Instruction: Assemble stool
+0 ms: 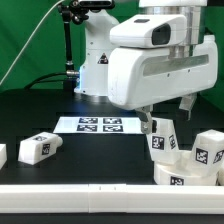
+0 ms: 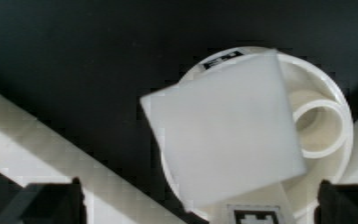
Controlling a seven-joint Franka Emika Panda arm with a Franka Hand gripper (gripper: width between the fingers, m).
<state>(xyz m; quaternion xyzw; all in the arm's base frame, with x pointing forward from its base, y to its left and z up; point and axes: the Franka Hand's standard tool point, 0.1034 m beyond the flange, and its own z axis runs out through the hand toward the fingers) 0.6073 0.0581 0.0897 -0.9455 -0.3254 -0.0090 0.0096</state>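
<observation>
My gripper (image 1: 170, 116) hangs open, grasping nothing, above a leg (image 1: 163, 137) standing on the seat (image 1: 185, 172); another leg (image 1: 38, 148) lies at nine o'clock.

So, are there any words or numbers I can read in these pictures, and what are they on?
No words or numbers can be read anywhere.
On the marker board: black-and-white square patterns, not letters.
On the legs and the seat: the same kind of square tags, no writing.
On the robot arm: a small dark mark, too small to read.
</observation>
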